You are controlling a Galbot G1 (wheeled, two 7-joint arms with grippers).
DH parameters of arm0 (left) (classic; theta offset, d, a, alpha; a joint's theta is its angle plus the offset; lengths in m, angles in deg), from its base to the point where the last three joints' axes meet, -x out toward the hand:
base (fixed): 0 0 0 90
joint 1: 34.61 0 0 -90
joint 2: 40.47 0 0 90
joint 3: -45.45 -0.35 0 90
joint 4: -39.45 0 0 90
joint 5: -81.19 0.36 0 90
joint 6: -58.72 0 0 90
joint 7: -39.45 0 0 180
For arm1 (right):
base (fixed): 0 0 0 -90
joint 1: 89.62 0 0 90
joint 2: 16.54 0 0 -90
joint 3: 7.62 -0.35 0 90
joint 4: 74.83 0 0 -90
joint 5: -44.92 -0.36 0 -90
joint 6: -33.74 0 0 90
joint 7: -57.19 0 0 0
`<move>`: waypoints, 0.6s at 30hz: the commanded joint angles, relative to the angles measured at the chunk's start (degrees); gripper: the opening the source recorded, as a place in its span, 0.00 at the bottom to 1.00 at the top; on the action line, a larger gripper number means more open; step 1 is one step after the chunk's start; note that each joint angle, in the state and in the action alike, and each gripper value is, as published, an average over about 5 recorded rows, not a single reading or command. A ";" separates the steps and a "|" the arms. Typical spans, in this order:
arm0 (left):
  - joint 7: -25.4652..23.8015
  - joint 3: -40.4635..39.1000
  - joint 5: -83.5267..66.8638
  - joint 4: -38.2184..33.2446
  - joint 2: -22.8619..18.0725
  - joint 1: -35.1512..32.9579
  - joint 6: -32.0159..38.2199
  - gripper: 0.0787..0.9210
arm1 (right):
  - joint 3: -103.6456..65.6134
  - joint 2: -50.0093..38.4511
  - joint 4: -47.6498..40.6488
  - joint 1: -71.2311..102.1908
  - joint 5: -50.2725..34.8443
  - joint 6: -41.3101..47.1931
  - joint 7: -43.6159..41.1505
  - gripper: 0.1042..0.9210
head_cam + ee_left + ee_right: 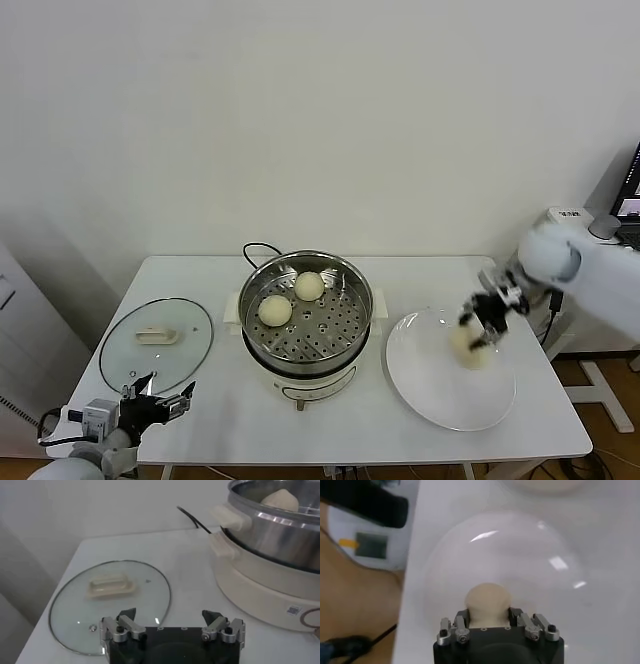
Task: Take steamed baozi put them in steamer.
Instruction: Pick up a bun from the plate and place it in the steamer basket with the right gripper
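Two cream-white baozi [309,285] [275,310] lie on the perforated floor of the shiny steamer [355,275], which stands at the table's middle. My right gripper [482,325] is over the white plate [440,395] and shut on a third baozi [467,347]. In the right wrist view the fingers [515,614] press both sides of that baozi [487,600], low over the plate [520,555]. My left gripper [160,400] is open and empty at the table's front left. A fourth baozi is out of view.
The glass lid [155,345] with a cream handle lies flat at the table's left, just ahead of the left gripper [169,615]. The steamer's white base [260,590] and black cord [192,520] show in the left wrist view. The table's right edge runs close beside the plate.
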State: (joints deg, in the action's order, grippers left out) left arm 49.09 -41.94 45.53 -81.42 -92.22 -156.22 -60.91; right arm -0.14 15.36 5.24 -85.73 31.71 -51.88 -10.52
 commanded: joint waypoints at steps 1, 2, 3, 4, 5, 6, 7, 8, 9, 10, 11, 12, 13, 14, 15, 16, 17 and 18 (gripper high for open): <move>0.00 -0.25 0.01 0.12 0.20 0.34 -0.02 0.88 | 2.15 14.21 -2.42 -17.87 -7.63 -8.97 -0.41 0.48; 0.00 -0.25 0.01 0.12 0.18 0.35 -0.01 0.88 | 1.72 15.93 -3.04 -18.14 -7.55 -10.19 -0.46 0.48; 0.00 -0.28 0.02 0.11 0.15 0.36 -0.01 0.88 | 1.27 17.46 -3.66 -18.27 -7.50 -11.47 -0.51 0.48; 0.00 -0.33 0.05 0.09 0.10 0.38 -0.02 0.88 | 0.88 18.81 -4.27 -18.32 -7.47 -12.67 -0.55 0.48; 0.01 -0.40 0.09 0.08 0.05 0.42 -0.02 0.88 | 0.62 20.17 -4.86 -18.25 -7.47 -14.19 -0.66 0.49; 0.02 -0.49 0.17 0.06 -0.02 0.47 -0.03 0.88 | 0.45 21.55 -5.44 -18.03 -7.51 -15.98 -0.86 0.49; 0.02 -0.58 0.25 0.05 -0.07 0.52 -0.04 0.88 | 0.35 22.89 -6.00 -17.68 -7.55 -18.10 -1.10 0.49; 0.03 -0.67 0.33 0.05 -0.12 0.57 -0.05 0.88 | 0.29 24.29 -6.40 -17.23 -7.51 -20.11 -1.36 0.49; 0.04 -0.73 0.39 0.06 -0.16 0.62 -0.05 0.88 | 0.23 25.78 -6.67 -16.69 -7.38 -22.16 -1.62 0.49; 0.04 -0.78 0.43 0.06 -0.19 0.67 -0.06 0.88 | 0.15 27.11 -6.82 -16.15 -7.21 -23.95 -1.79 0.49; 0.06 -0.81 0.44 0.06 -0.21 0.72 -0.07 0.88 | 0.03 28.45 -6.76 -15.51 -6.78 -25.63 -1.96 0.49; 0.07 -0.83 0.45 0.06 -0.24 0.75 -0.07 0.88 | -0.07 29.74 -6.51 -14.87 -6.16 -27.06 -2.08 0.49; 0.08 -0.84 0.46 0.06 -0.26 0.78 -0.07 0.88 | -0.15 31.02 -6.14 -14.15 -5.30 -28.58 -2.17 0.49; 0.08 -0.85 0.47 0.08 -0.28 0.80 -0.08 0.88 | -0.22 32.08 -5.76 -13.50 -4.47 -30.00 -2.29 0.49; 0.08 -0.87 0.48 0.09 -0.31 0.80 -0.07 0.88 | -0.31 33.20 -5.28 -12.73 -3.29 -31.52 -2.46 0.49; 0.08 -0.90 0.50 0.11 -0.33 0.80 -0.06 0.88 | -0.41 34.28 -4.81 -11.97 -2.18 -33.02 -2.63 0.49; 0.07 -0.94 0.52 0.14 -0.36 0.80 -0.05 0.88 | -0.54 35.21 -4.39 -11.22 -1.13 -34.44 -2.81 0.49; 0.06 -0.98 0.55 0.18 -0.40 0.81 -0.03 0.88 | -0.68 35.97 -3.99 -10.50 -0.04 -35.74 -3.04 0.49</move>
State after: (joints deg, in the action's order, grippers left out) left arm 49.19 -42.81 45.98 -81.35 -92.58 -155.47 -60.95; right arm -0.41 38.61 1.00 -97.65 27.63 -72.43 -12.52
